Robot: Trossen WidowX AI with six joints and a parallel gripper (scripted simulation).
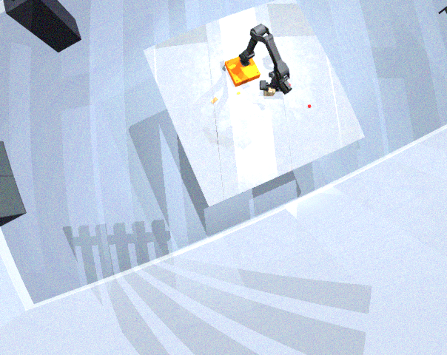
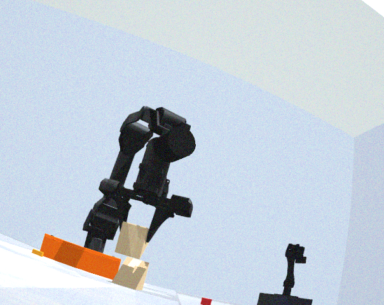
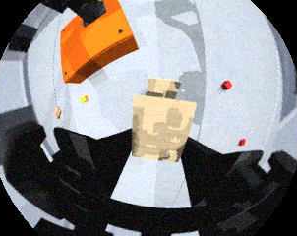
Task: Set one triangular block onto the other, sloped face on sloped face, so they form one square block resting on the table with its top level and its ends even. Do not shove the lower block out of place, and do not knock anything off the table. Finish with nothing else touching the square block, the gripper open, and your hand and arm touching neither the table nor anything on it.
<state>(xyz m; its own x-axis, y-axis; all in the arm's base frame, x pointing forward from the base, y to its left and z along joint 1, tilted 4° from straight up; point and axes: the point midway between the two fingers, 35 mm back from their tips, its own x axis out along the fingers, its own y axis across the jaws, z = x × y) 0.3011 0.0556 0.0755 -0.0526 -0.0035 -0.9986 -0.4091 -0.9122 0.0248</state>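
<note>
My gripper (image 2: 135,234) (image 3: 158,133) is shut on one wooden triangular block (image 2: 131,239) (image 3: 162,128), with a finger on either side. The held block is off the table, above the other block, with a small gap showing between them in the exterior view. The lower triangular block (image 2: 130,276) (image 3: 163,86) rests on the table (image 1: 254,129). In the wrist view the held block hides much of the lower one. The arm partly covers the blocks in the top view. Whether the sloped faces line up is unclear.
The orange base (image 1: 242,73) (image 2: 96,263) (image 3: 96,44) stands near the blocks. A red cube (image 1: 308,106) (image 2: 206,300) (image 3: 227,85), another red piece (image 3: 242,142), a yellow piece (image 1: 238,93) (image 2: 37,252) (image 3: 84,99) and a light orange piece (image 1: 214,100) (image 3: 58,112) lie on the table.
</note>
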